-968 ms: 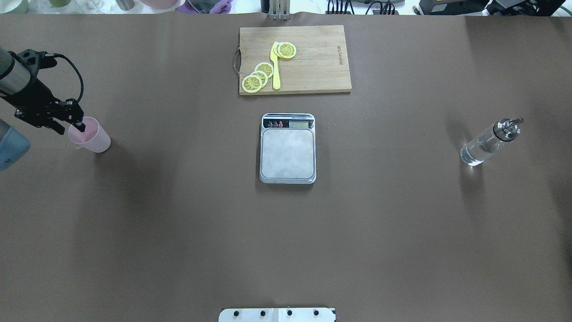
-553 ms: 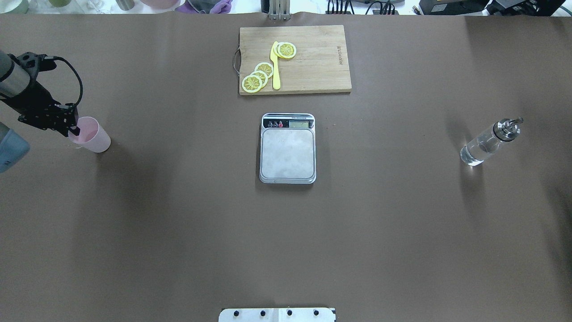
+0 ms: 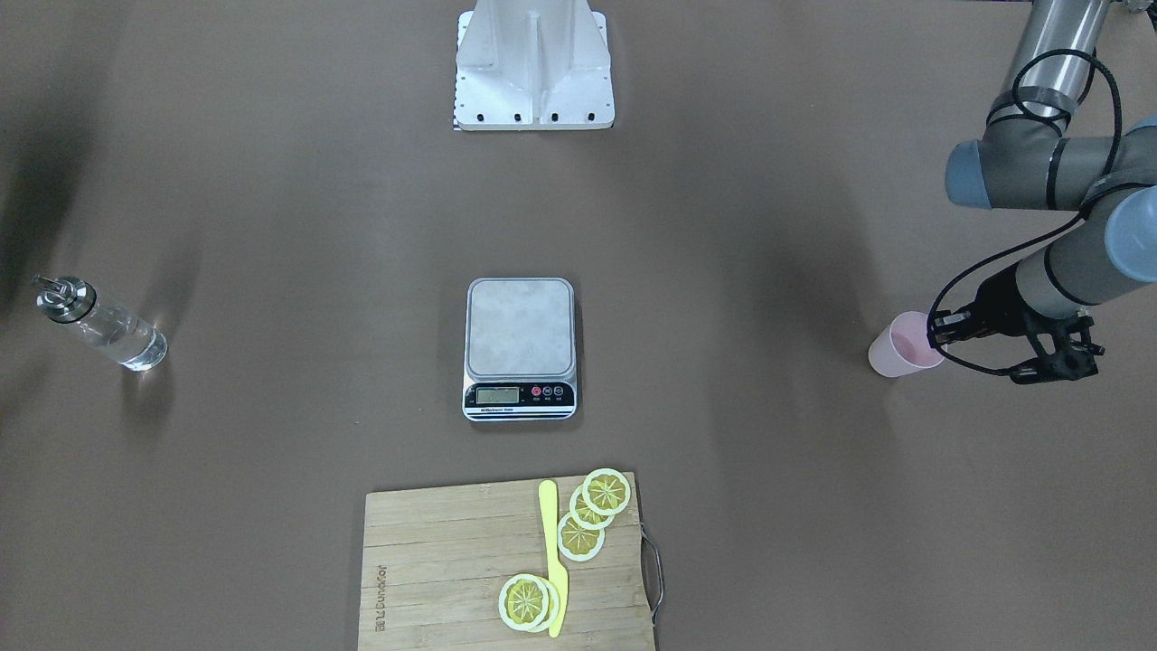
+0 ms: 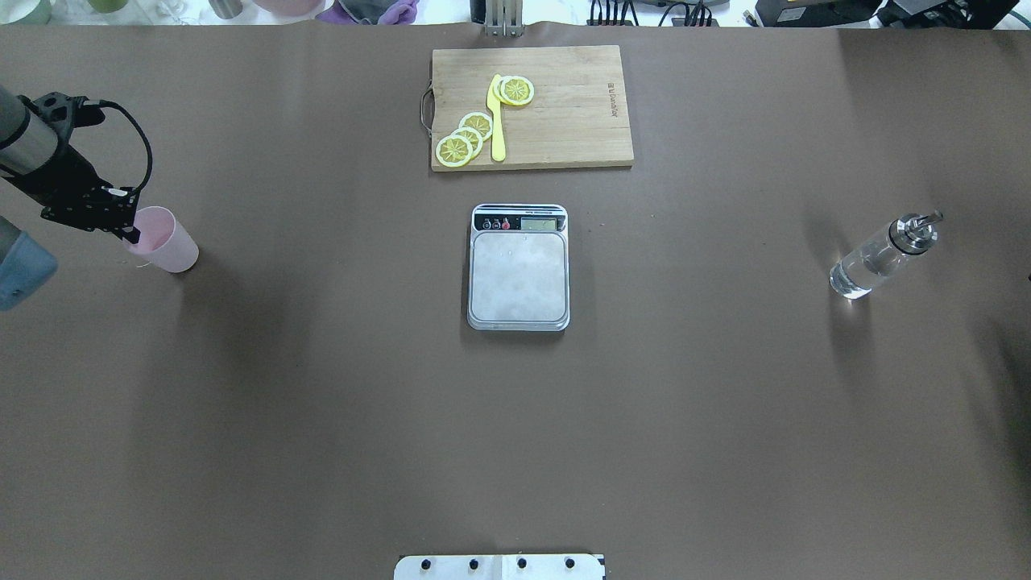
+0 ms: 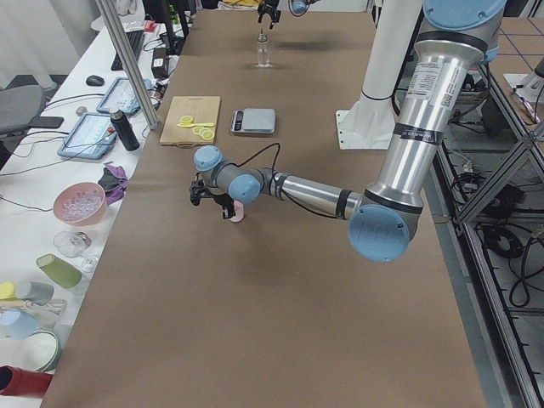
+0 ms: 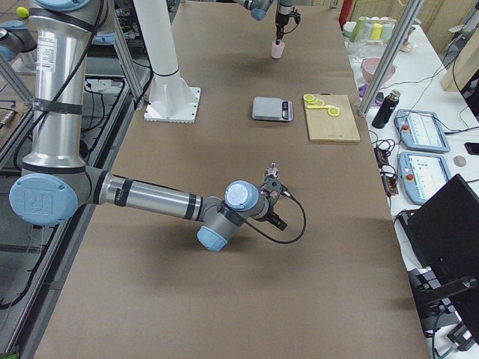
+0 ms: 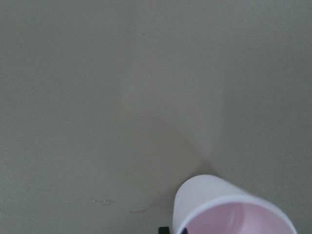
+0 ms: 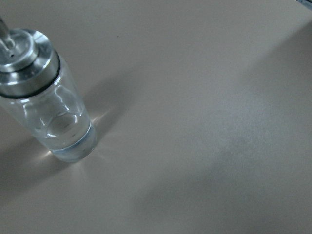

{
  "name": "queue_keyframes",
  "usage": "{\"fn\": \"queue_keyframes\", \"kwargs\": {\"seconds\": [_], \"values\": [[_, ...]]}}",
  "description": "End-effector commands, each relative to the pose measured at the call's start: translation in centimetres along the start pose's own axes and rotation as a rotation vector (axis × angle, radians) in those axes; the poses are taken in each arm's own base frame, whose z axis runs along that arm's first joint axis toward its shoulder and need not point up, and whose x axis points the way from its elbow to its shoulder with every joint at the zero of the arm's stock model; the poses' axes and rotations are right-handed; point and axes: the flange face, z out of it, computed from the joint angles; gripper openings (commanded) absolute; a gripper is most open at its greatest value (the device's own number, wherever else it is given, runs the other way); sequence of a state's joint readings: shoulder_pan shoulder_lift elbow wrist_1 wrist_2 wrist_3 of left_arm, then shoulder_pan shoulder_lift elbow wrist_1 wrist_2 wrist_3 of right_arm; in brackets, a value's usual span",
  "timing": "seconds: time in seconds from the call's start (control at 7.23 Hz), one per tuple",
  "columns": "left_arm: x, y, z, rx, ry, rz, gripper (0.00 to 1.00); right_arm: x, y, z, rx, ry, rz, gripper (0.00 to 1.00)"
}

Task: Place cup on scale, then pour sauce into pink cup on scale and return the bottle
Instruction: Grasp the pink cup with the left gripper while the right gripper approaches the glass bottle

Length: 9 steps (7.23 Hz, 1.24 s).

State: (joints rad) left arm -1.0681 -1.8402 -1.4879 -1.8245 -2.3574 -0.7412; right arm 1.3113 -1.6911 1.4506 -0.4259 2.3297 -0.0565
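Cup (image 4: 167,242) has shifted slightly, rim pinched between the left fingers (image 4: 130,234); scale (image 4: 519,278) sits well apart from them. Thin rim grip: cup may swing or slip mid-carry. Right fingers (image 6: 272,172): open and empty.

- Board (image 4: 564,105): a burnt-in line of letters runs along one short edge, too small to read.
- Scale (image 3: 520,325): the display's digits and the marks by its buttons cannot be made out.
- Left arm (image 5: 416,110): a white sticker with print, unreadable.

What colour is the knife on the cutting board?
Yellow: the knife shows best in the front-facing view.
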Motion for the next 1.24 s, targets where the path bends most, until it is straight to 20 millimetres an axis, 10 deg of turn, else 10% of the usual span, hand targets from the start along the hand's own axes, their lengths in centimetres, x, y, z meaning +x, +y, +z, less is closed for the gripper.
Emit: {"fn": "queue_keyframes", "kwargs": {"seconds": [0.0,1.11], "values": [[1.5,-0.3,-0.9,0.007,0.013,0.013,0.0,-0.2,-2.4,0.5,0.056,0.056,-0.063,1.0],[15.8,-0.5,-9.3,-0.023,0.004,-0.14,0.0,-3.8,-1.0,2.5,0.192,-0.047,0.08,1.0]]}}
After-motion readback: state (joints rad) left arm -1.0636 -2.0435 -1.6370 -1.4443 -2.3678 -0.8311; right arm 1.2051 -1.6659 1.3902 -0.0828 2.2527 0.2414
